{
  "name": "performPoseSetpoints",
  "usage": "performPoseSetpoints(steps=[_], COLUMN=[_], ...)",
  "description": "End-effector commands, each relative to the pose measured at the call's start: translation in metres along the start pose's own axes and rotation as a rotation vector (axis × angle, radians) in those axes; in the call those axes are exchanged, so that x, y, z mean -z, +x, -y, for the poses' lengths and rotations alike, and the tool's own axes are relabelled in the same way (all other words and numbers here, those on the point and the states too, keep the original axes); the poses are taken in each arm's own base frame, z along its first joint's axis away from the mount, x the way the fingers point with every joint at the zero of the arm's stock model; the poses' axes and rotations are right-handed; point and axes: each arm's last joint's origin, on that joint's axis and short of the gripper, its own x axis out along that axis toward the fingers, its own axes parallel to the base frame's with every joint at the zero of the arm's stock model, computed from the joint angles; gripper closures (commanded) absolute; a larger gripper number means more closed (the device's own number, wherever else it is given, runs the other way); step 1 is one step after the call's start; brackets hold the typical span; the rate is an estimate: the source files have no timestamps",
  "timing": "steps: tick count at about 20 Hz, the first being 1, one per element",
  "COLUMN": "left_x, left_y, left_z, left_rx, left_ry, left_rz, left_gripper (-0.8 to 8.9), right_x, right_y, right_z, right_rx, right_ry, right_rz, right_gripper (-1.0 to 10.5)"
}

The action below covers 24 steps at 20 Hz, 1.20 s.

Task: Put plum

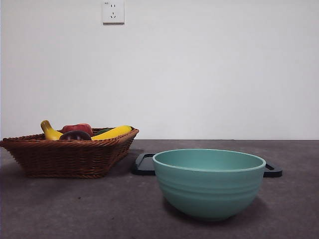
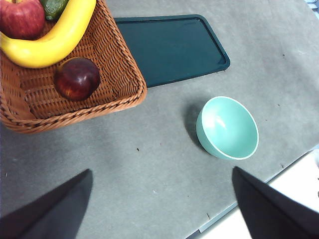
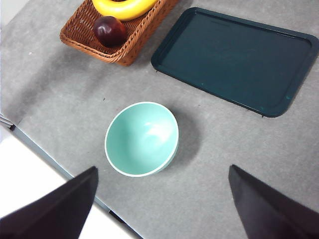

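While both of my arms wait high above the table, my left gripper [image 2: 159, 209] and my right gripper [image 3: 162, 204] each show two black jaws spread wide, with nothing between them. The plum [image 2: 77, 78], dark maroon and glossy, lies in the wicker basket [image 2: 122, 64], in the corner nearest the teal bowl [image 2: 227, 127], just beside the banana [image 2: 52, 37] and close to the basket's side wall; the red apple [image 2: 21, 17] sits farther back. From the front view the plum [image 1: 75, 135] barely shows above the woven rim. A dark tray [image 3: 234, 59] lies flat beyond the bowl, and both are bare. I judge the plum to be light and firm, its smooth round skin likely to slip under a glancing grip. The best hold, I judge, is from above, jaws closing across its widest part, aligned so that one jaw clears the banana and the other clears the basket wall. My left gripper appears better placed for it.
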Motion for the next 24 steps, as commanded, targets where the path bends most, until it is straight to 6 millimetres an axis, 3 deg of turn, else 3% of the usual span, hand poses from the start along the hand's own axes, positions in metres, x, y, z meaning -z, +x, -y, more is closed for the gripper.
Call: performPoseSetpoints(steps=[1, 7, 12, 18, 24], left_x=[-0.005, -0.021, -0.060, -0.101, -0.109], left_y=[-0.003, 0.007, 0.031, 0.094, 0.168], left_z=[0.002, -0.005, -0.011, -0.020, -0.039], left_rx=[0.003, -0.026, -0.090, -0.188, -0.283], left_ry=[0.024, -0.028, -0.027, 0.009, 0.036], left_rz=[0.017, 0.040, -0.020, -0.164, -0.257], left_gripper=[3.45, 3.48, 3.54, 3.55, 3.55], right_x=[-0.005, -0.005, -0.005, -0.005, -0.005], right_y=[-0.004, -0.004, -0.003, -0.003, -0.003], right_z=[-0.002, -0.002, -0.002, -0.002, -0.002], right_rx=[-0.006, -0.006, -0.006, -0.006, -0.006], right_ry=[-0.002, -0.003, 0.000, 0.000, 0.001], right_rz=[0.023, 0.024, 0.023, 0.024, 0.023], right_gripper=[5.2, 5.2, 5.2, 5.2, 5.2])
